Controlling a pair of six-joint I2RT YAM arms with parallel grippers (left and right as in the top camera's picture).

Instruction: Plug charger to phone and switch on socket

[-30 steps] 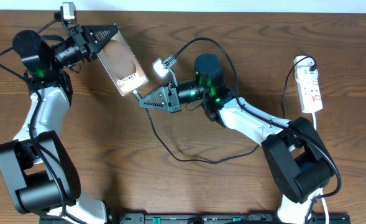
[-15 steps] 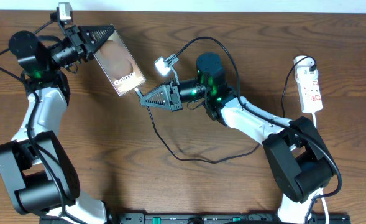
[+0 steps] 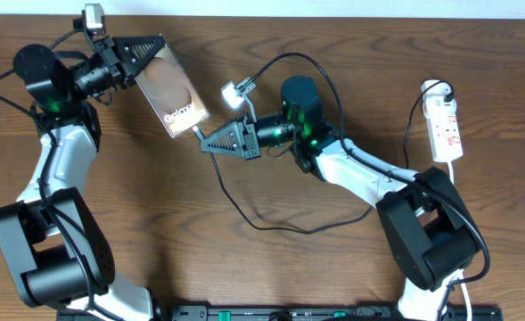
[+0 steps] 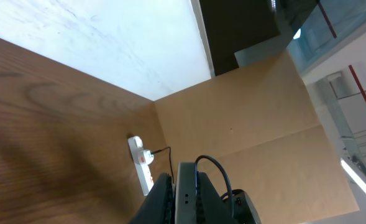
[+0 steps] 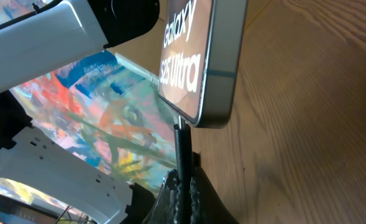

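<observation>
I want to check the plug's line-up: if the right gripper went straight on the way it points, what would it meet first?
The phone, at its bottom edge, most likely: the right gripper, shut on the charger, aims the plug tip straight at it. Whether the tip is already in is unclear.

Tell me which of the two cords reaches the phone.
The thin black charger cable: the right gripper holds its tip against the phone, at its lower edge. The white cord only hangs off the power strip, far right.
</observation>
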